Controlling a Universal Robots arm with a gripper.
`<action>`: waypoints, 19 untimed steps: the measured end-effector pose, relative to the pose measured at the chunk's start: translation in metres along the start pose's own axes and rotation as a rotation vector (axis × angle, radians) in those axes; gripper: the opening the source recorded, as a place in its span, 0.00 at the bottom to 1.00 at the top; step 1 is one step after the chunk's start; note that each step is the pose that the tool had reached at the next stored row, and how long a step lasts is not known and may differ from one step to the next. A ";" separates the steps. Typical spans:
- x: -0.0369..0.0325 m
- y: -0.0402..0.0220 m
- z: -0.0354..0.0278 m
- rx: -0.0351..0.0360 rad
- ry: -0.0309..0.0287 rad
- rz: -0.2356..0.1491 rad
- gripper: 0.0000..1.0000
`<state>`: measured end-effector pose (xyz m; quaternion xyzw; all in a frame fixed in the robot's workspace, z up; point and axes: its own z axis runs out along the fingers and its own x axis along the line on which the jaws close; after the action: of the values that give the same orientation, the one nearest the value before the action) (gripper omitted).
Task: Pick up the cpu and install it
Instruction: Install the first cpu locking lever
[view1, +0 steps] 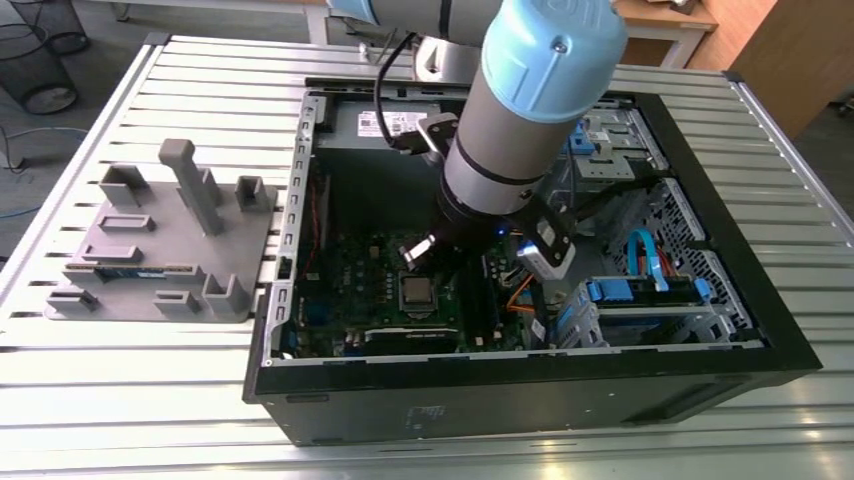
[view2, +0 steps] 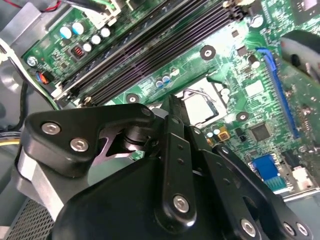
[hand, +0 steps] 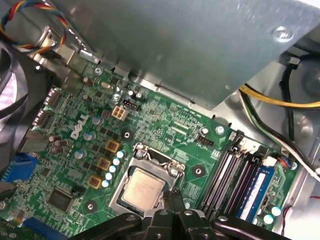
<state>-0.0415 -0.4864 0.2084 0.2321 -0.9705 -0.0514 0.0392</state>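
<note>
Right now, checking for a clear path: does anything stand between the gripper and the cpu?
Nothing visible does. The cpu already lies in its socket, and the gripper hangs right beside it, at the socket's edge.

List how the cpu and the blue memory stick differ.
Shape: the cpu is a square chip; the memory stick is a long strip. Colour: the cpu's top is silvery metal, the memory stick blue. Pose: the cpu lies flat in its socket, the memory stick stands on edge. Both sit on the green motherboard.
</note>
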 end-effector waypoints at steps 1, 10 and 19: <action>0.0006 -0.0013 0.0008 -0.0008 -0.0004 0.000 0.11; 0.0035 -0.0096 0.0057 -0.0101 -0.0041 -0.001 0.11; 0.0044 -0.0124 0.0095 -0.0397 -0.0174 -0.004 0.11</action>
<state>-0.0408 -0.4986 0.1978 0.2328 -0.9692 -0.0728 0.0353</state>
